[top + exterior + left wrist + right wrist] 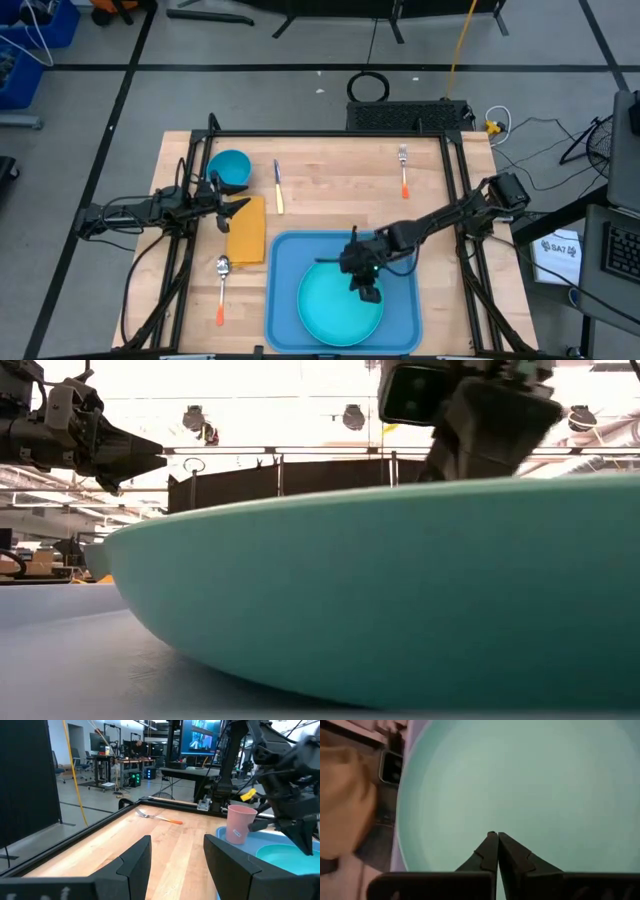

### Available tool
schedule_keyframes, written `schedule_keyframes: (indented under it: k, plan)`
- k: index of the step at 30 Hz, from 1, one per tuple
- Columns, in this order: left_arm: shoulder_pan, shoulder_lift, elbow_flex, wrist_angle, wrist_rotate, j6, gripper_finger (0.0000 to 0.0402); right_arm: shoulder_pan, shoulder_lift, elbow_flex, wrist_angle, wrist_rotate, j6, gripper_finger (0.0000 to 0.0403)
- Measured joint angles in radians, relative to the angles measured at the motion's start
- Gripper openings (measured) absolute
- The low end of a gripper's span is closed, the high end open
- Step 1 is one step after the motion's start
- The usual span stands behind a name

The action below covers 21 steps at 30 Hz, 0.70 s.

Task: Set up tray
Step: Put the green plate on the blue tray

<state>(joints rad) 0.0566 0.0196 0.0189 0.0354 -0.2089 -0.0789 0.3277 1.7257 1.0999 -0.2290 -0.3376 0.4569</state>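
Observation:
The blue tray (285, 255) lies at the table's near edge, and the round turquoise plate (330, 310) rests flat on it. My right gripper (366, 290) points down over the plate's inside (520, 780) with its fingers shut (495, 836). My left gripper (240, 205) hovers open over the far edge of the yellow-orange napkin (247, 235), beside the blue bowl (230, 168). A pink cup (240, 823) stands upright on the tray's far part; in the high view my right arm hides it. My right gripper's shut fingertips (306, 847) come down from above, close over the plate's inner surface (285, 857). Whether they touch it, I cannot tell.
A spoon with an orange handle (222, 285) lies left of the tray, a yellow-handled knife (279, 188) lies beside the bowl, and a fork (403, 170) lies toward the far right. Bare wood shows between the fork and the knife. Black frame rails run along the table's edges.

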Motion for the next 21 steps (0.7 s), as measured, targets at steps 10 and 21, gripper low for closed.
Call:
schedule_keyframes:
  k: [10,21]
  plan:
    - [0.0,0.0,0.0,0.009,0.0,-0.005,0.0186,0.094,0.0,0.0,-0.139,0.081,0.07,0.0]
    - [0.0,0.0,0.0,0.011,0.0,-0.029,0.0186,0.173,0.0,0.0,-0.153,0.148,0.153,0.0]
